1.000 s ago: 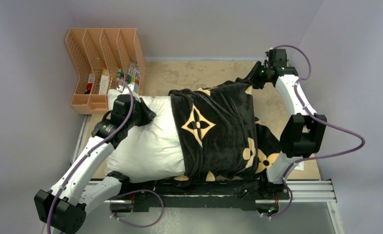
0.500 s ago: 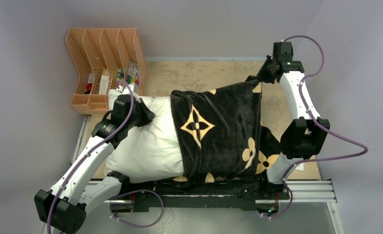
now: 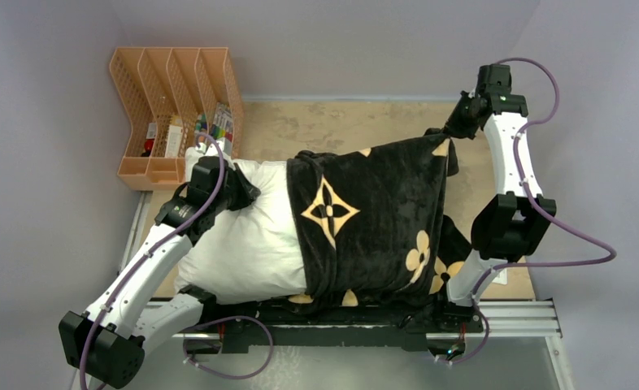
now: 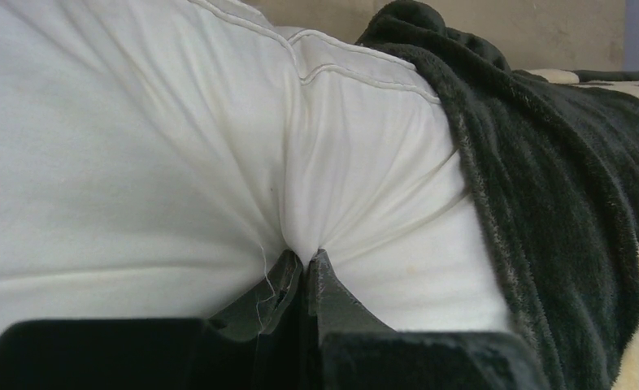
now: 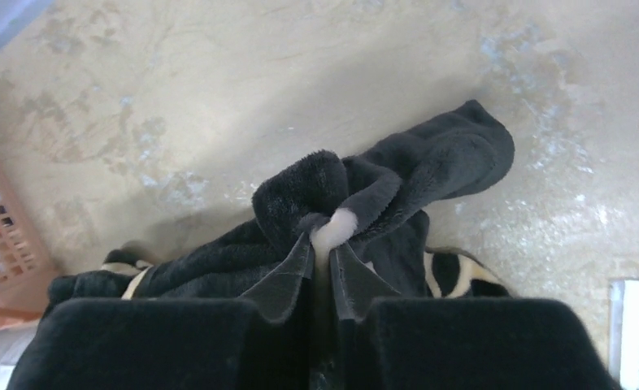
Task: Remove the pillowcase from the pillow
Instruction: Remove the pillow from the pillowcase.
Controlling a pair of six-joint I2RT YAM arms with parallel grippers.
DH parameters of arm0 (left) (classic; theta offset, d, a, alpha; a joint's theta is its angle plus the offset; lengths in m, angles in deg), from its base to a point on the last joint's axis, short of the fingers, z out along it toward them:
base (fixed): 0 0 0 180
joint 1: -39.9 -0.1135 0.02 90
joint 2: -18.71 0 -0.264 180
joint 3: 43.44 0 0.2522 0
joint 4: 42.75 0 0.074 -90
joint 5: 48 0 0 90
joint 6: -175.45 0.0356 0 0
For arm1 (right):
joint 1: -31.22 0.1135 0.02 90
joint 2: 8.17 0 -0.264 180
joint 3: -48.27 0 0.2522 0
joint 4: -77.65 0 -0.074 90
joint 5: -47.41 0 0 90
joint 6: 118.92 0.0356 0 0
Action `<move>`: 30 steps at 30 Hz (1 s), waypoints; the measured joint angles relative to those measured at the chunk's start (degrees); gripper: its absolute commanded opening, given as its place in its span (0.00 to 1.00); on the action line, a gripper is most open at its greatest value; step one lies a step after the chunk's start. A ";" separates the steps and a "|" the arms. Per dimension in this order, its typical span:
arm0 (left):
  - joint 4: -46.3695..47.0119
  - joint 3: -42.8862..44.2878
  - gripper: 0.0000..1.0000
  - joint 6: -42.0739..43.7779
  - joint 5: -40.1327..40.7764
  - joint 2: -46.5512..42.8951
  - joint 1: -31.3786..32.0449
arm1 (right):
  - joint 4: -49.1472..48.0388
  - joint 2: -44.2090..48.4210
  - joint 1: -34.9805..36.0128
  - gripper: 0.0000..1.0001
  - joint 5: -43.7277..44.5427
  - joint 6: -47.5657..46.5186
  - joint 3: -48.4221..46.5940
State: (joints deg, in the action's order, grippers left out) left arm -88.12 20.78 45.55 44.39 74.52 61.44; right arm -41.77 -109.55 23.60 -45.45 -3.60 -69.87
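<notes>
The white pillow (image 3: 243, 236) lies across the table with its right half still inside the black pillowcase (image 3: 373, 219) with tan motifs. My left gripper (image 3: 247, 193) is shut on a pinch of the pillow's white fabric (image 4: 137, 146), which puckers at the closed jaws (image 4: 304, 260). The pillowcase edge (image 4: 560, 187) runs along the right of that view. My right gripper (image 3: 448, 130) is at the far right, shut on the pillowcase's far corner. In the right wrist view, bunched black plush (image 5: 430, 162) and a pale patch sit between the closed jaws (image 5: 323, 244), lifted off the tabletop.
An orange file rack (image 3: 174, 89) holding small items stands at the back left, close to the pillow's corner. The tan tabletop (image 3: 341, 126) shows behind the pillow. A white paper (image 5: 637, 325) lies at the right edge. Walls close in on three sides.
The right arm has pulled the pillowcase corner to the right and back, stretching the cover taut. The left gripper has held still on the pillow.
</notes>
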 measured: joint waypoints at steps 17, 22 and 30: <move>-1.18 -0.72 0.00 0.59 2.32 -2.12 -0.57 | -3.78 1.20 33.48 0.71 -7.02 -13.14 -3.93; -1.31 -1.09 0.00 0.52 2.97 -3.23 -0.57 | -2.56 -2.49 47.84 0.54 -3.48 -15.28 -4.04; -1.36 -1.31 0.00 -0.13 4.42 -4.04 -0.50 | -1.01 -4.66 49.57 0.00 13.97 -15.87 -0.50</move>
State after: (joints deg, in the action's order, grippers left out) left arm -89.48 19.47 45.42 48.81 70.48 60.94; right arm -42.77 -114.21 73.17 -31.48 -19.47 -70.37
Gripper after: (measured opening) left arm 0.028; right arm 0.035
